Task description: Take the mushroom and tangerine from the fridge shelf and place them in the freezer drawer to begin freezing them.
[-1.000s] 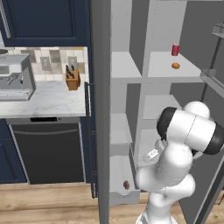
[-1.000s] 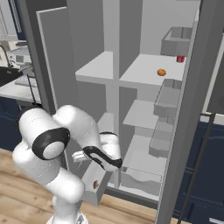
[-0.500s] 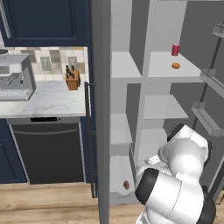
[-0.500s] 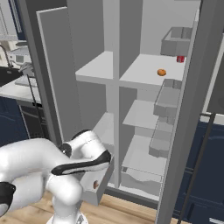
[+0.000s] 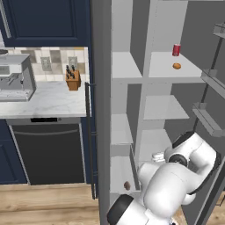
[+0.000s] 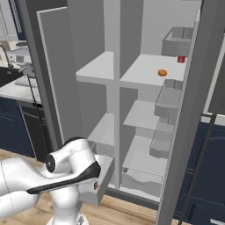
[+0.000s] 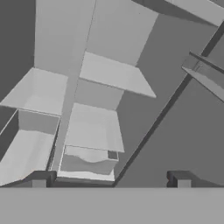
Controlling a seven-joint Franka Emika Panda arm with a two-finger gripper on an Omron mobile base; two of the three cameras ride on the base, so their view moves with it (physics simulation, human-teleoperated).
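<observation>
gripper (image 7: 111, 180): two dark tips at the bottom of the hand view, set wide apart, nothing between them. Empty, spread open.
gripper aim: looks up into the fridge interior, across the lower shelves and toward the pulled-out bin at lower left.
arm: folded low in front of the fridge; white elbow and forearm cover the lower compartments in both base views.
freezer drawer (image 6: 102, 184): narrow pale-grey bin, pulled out at the bottom of the narrower column, just beside the arm.
mushroom (image 5: 127, 185): dull reddish-brown lump already lying in the freezer drawer. Count: one. Done, by the look of it.
tangerine (image 5: 176, 66): bright orange ball on the fridge shelf (image 5: 165, 70), upper level of the wider column, well apart from the gripper. Count: one. Not moved yet.
red can (image 5: 176, 49): upright on the same shelf, behind the tangerine, near but not touching. Count: one. Not a task item.
tangerine handling (judgement): light, firm with slight give, round so it can roll or squirt out of a two-finger pinch. Skin probably grips fine. Not fragile, but no need to squeeze hard.
where to grip (judgement): across the widest part, fingers level on opposite sides, low enough to sit at the equator. Approach from the front so the can is not knocked.
next (judgement): lift the arm up to the upper shelf, fetch the tangerine, bring it down to the drawer.
</observation>
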